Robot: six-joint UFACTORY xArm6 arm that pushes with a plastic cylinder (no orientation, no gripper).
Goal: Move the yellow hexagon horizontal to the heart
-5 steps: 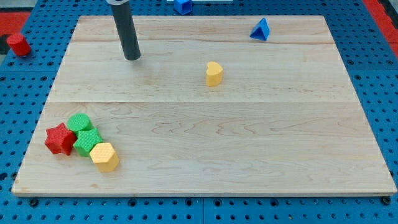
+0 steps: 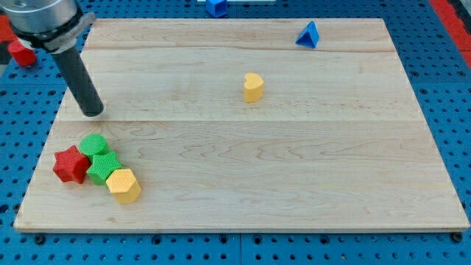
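The yellow hexagon (image 2: 124, 185) lies near the board's bottom left, touching a green block (image 2: 103, 167). The yellow heart (image 2: 253, 87) stands alone in the upper middle of the board. My tip (image 2: 92, 113) is moving low over the board at the left side, above the cluster and apart from it, well above and left of the hexagon and far left of the heart.
A red star (image 2: 71, 164) and a second green block (image 2: 93, 144) sit in the same cluster. A blue triangle (image 2: 309, 34) is at the top right. A blue block (image 2: 215, 6) and a red block (image 2: 22, 53) lie off the wooden board (image 2: 294, 177).
My tip has moved left and down the view, from the upper board towards the left edge above the cluster. No block has moved.
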